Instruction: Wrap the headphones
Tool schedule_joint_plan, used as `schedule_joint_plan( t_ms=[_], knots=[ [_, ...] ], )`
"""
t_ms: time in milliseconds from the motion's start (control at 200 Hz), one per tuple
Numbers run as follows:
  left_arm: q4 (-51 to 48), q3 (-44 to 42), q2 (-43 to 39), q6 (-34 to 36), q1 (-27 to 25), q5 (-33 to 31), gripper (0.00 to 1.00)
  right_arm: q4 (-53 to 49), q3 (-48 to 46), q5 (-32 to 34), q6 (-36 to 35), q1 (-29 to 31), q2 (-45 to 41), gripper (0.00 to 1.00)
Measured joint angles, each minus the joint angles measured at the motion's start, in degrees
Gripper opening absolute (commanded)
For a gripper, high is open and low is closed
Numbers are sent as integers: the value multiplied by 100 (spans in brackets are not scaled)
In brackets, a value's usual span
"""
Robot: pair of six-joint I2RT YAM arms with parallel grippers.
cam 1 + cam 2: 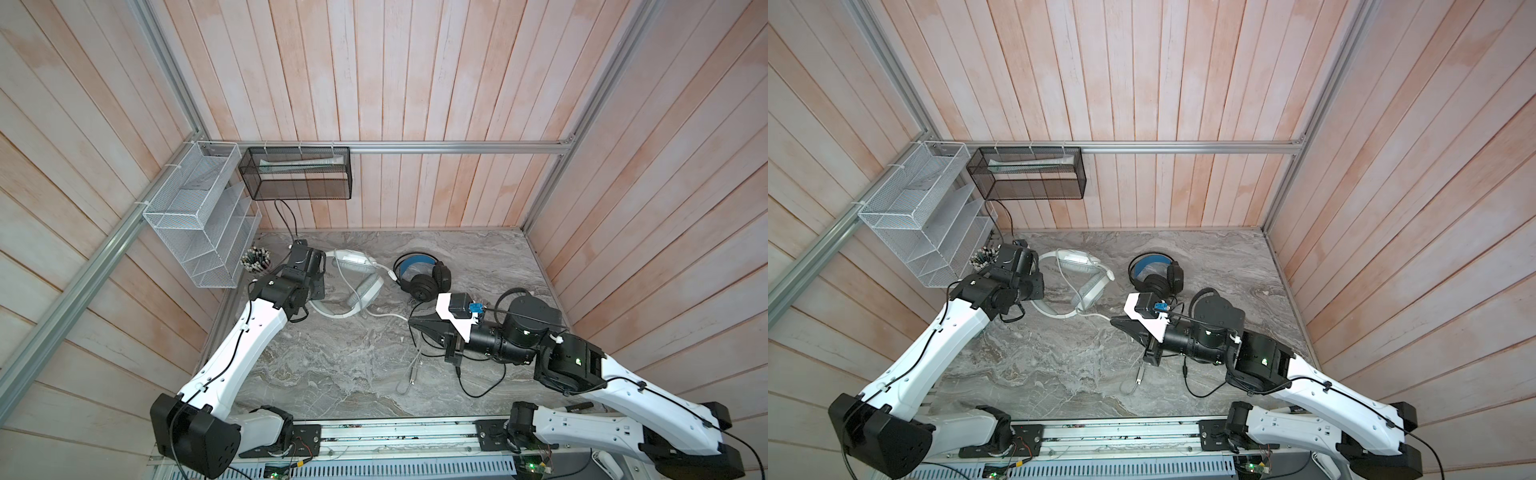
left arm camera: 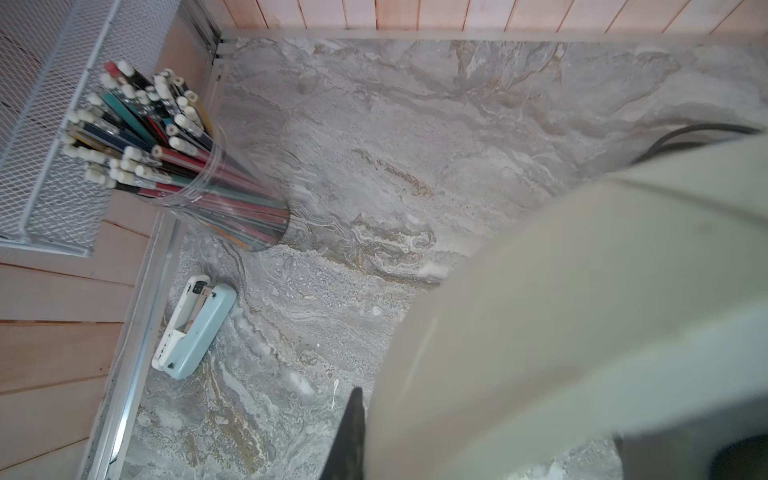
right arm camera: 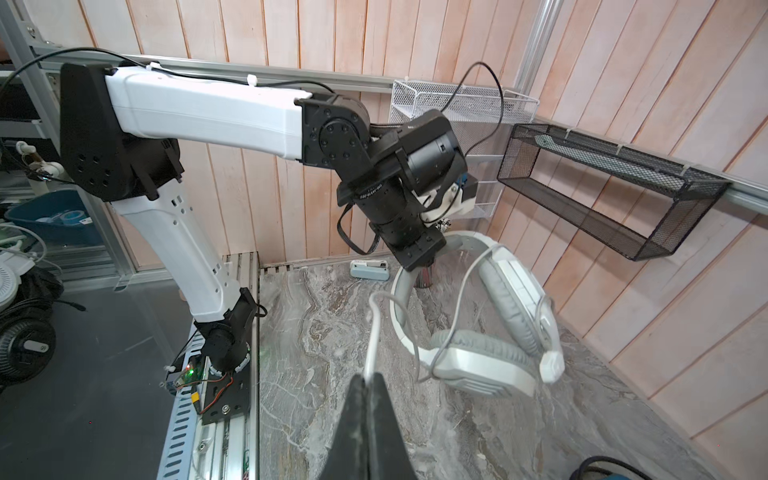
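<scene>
The white headphones (image 1: pixel 365 286) (image 1: pixel 1090 286) lie tilted at the back left of the marble table, with the headband raised. My left gripper (image 3: pixel 420 266) is shut on the headband (image 2: pixel 582 311); one black finger (image 2: pixel 352 432) shows beside it. The white cable (image 1: pixel 390 316) runs from an earcup to my right gripper (image 3: pixel 369 376) (image 1: pixel 411 322), which is shut on it above the table's middle. The cable's tail and plug (image 1: pixel 411 374) rest on the table in front. The black headphones (image 1: pixel 424 278) (image 1: pixel 1156 278), with a blue-lined band, sit just behind the right wrist.
A clear cup of pencils (image 2: pixel 174 166) and a pale blue stapler (image 2: pixel 191 328) stand by the left wall. A white mesh shelf (image 1: pixel 199 216) and a black mesh basket (image 1: pixel 299 174) hang on the walls. A loose black cable (image 1: pixel 482 386) loops under the right arm.
</scene>
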Motion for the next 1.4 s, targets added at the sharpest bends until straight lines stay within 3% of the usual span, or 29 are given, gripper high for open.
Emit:
schedule_joint_plan(
  t_ms=[275,535,655,965,1180,1400],
  knots=[
    [83,-142,142,4,-107,72,0,-306,151,-63,-393,107,704,0],
    [221,-621,149,247,-1349,-398,0,-315,245,828,-1058,59,984,0],
    [199,-1014,79,332,-1582,-682,0,-328,245,1038,-1178,-52,1110,0],
    [323,-1266,-422,431,-1622,-1202,0,-400,428,1075,-1207,-229,931,0],
    [654,-1705,-879,717,-2240,-1340,0,-398,509,986,-1209,-693,962,0],
    [909,-2020,-1419,903,-2527,-1467,0,-422,588,852,-1209,-935,1220,0]
  ],
)
